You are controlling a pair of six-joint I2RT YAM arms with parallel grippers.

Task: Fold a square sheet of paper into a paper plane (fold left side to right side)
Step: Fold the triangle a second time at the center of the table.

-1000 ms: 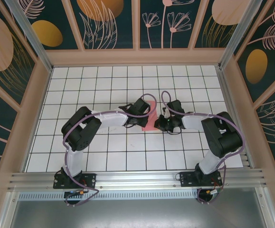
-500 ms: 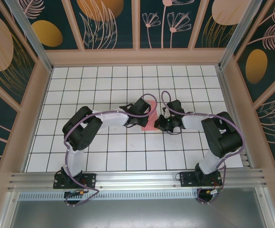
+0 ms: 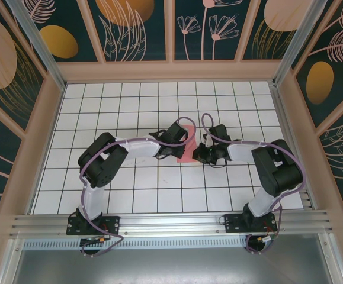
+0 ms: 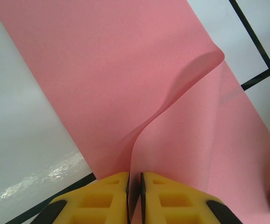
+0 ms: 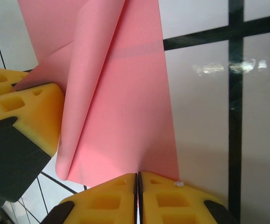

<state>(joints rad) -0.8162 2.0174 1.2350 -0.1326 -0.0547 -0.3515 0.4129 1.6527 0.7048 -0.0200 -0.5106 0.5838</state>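
Observation:
The square sheet of paper (image 3: 187, 155) is salmon pink and lies mid-table between my two grippers. In the left wrist view the sheet (image 4: 125, 84) has one layer curling up off the layer below, and my left gripper (image 4: 135, 179) is shut on that raised edge. From above, the left gripper (image 3: 180, 149) is at the sheet's left side and the right gripper (image 3: 198, 155) at its right side. My right gripper (image 5: 137, 179) is shut on the near edge of the sheet (image 5: 121, 116), which is doubled over with a rolled fold at its left. The left gripper's yellow finger (image 5: 27, 107) stands just beside that fold.
The white gridded table (image 3: 159, 189) is walled by a wooden frame (image 3: 171, 71) at the back and both sides. Both arms bend inward, with their wrists almost touching over the paper. The arm bases (image 3: 94, 225) sit on the near rail.

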